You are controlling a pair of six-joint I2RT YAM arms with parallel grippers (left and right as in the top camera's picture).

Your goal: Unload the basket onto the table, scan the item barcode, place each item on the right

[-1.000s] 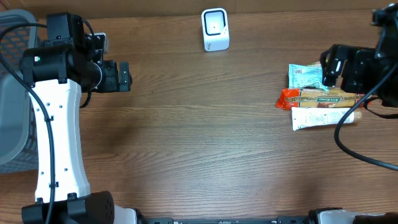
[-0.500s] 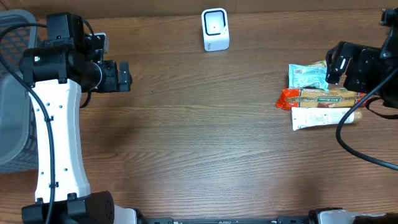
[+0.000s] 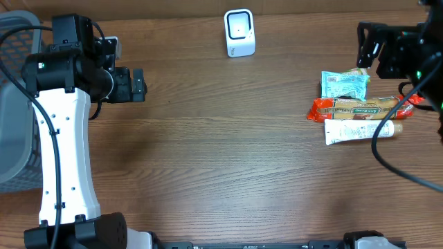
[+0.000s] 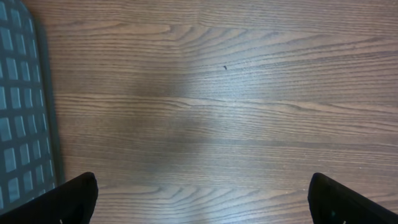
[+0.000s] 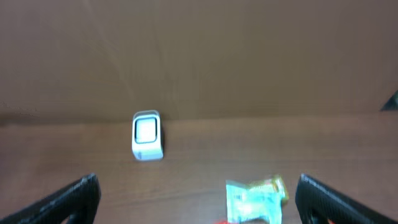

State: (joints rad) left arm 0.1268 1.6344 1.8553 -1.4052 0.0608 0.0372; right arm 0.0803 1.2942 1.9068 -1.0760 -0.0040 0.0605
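- Wooden table (image 3: 228, 159) carries a white scanner (image 3: 239, 32), standing upright near the far edge.
- Well to the right of the scanner and nearer the robot, four packaged items lie in a tight cluster: a yellow-green packet partly under the far side of a teal packet (image 3: 344, 86), an orange-red packet (image 3: 353, 108) just beside it on the near side, and a white tube (image 3: 360, 130) closest to the robot.
- Right gripper (image 3: 367, 45) hovers right of the scanner, just beyond the teal packet, its fingers spread wide and holding nothing.
- Left gripper (image 3: 138, 84) hangs well left of the scanner over bare wood, jaws wide apart and empty.
- Grey basket (image 3: 14, 138) sits far left of the scanner, at the table's edge.
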